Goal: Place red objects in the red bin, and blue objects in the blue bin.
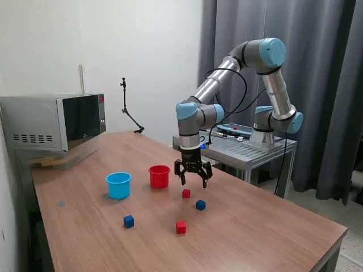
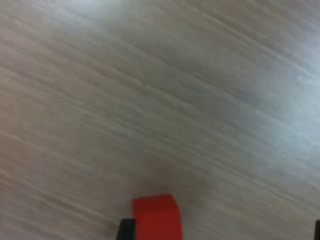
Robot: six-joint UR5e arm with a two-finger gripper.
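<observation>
My gripper (image 1: 193,180) hangs open just above the table, with nothing between its fingers. One red cube (image 1: 186,193) lies just below it and slightly toward the exterior view's left. The wrist view shows this red cube (image 2: 156,217) right beside a dark fingertip (image 2: 126,230). A second red cube (image 1: 181,227) sits nearer the table's front. One blue cube (image 1: 201,204) lies close to the first red cube, and another blue cube (image 1: 129,221) is further toward the exterior view's left. The red bin (image 1: 159,176) and the blue bin (image 1: 118,185) stand upright, side by side.
A microwave (image 1: 54,127) stands at the far end of the wooden table (image 1: 272,238) on the exterior view's left. A metal cart (image 1: 249,148) carrying the arm's base sits behind the table. A thin black stand (image 1: 127,107) rises at the back edge.
</observation>
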